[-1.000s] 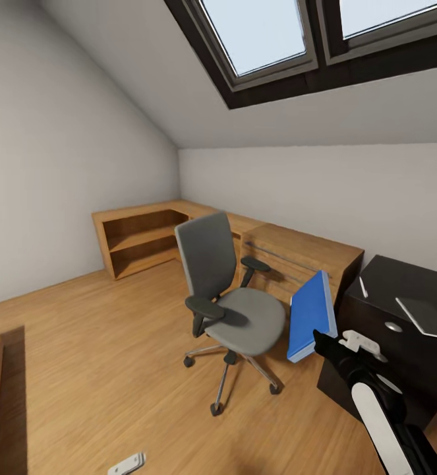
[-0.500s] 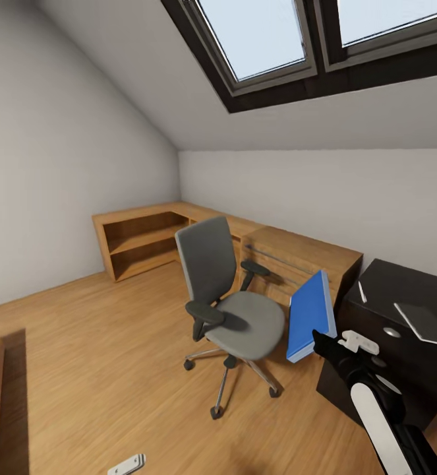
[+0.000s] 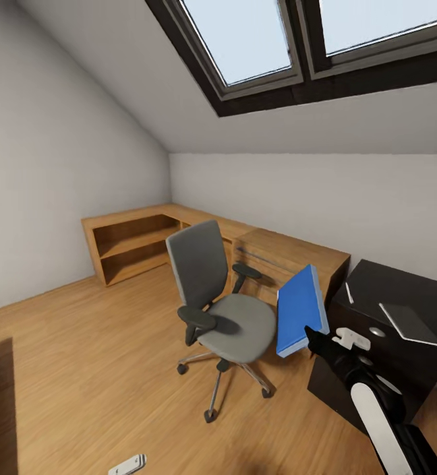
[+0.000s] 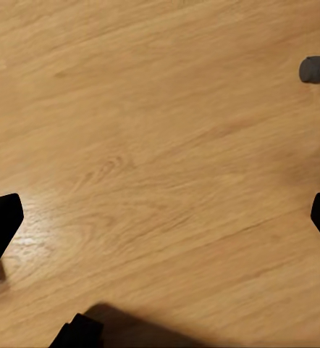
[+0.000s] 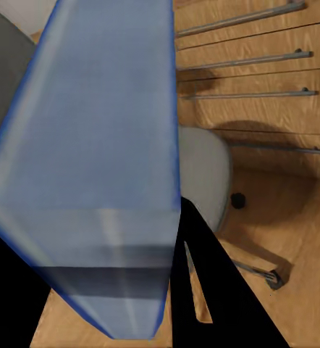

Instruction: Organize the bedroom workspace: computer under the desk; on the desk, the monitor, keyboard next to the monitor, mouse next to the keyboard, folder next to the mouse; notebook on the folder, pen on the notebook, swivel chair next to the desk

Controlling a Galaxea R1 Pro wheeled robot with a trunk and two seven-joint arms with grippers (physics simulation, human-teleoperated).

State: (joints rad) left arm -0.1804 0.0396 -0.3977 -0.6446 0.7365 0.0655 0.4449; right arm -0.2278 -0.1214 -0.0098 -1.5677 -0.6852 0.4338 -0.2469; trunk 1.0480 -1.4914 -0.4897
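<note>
The swivel chair [image 3: 221,310] stands empty on the floor at left, the blue folder [image 3: 300,309] hangs upright beside it, clamped in the right gripper [image 3: 318,342], and the black desk [image 3: 403,297] lies just right of that nearer arm.

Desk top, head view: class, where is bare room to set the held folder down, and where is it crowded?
The desk is bare along its near-left part, between the pen and its front edge. The right side is crowded by the notebook. The right gripper holds the folder beside it.
</note>
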